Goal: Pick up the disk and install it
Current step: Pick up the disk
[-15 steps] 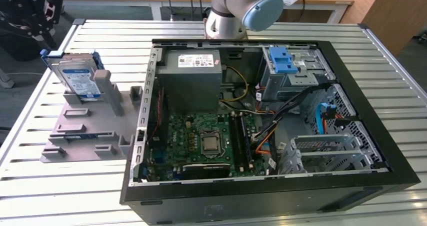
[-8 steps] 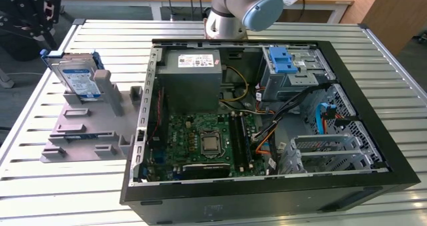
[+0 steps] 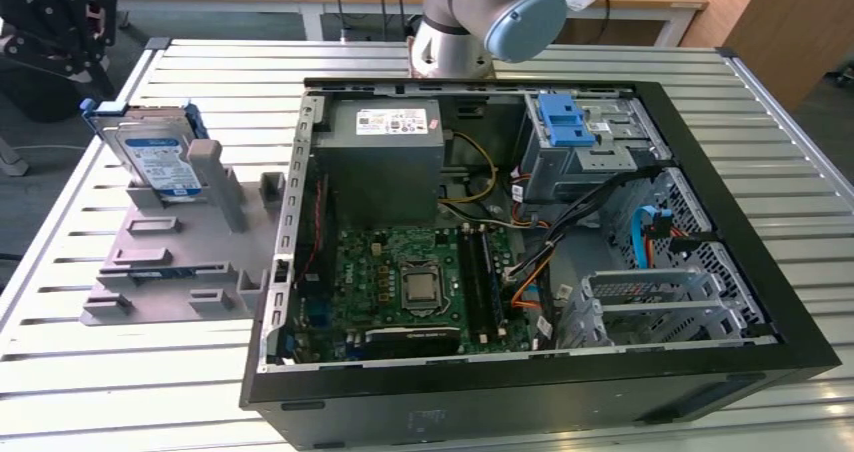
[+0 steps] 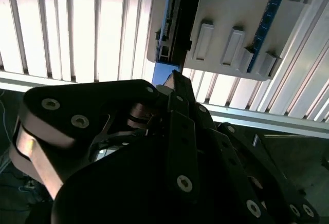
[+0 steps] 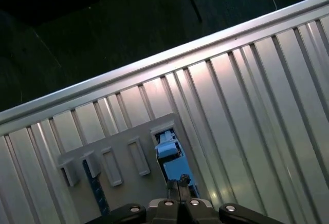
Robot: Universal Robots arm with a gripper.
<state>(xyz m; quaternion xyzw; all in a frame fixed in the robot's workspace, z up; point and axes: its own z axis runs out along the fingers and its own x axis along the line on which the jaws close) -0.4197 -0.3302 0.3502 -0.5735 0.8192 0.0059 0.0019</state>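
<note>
I see the disk (image 3: pixel 158 158) standing on its edge and leaning back a little in a slot of the grey holder (image 3: pixel 180 262). The holder is just beside the open computer case (image 3: pixel 534 392), on the exterior view's left. The disk is a silver metal drive with a blue-and-white label facing my camera and a blue plastic frame around its edges.
</note>
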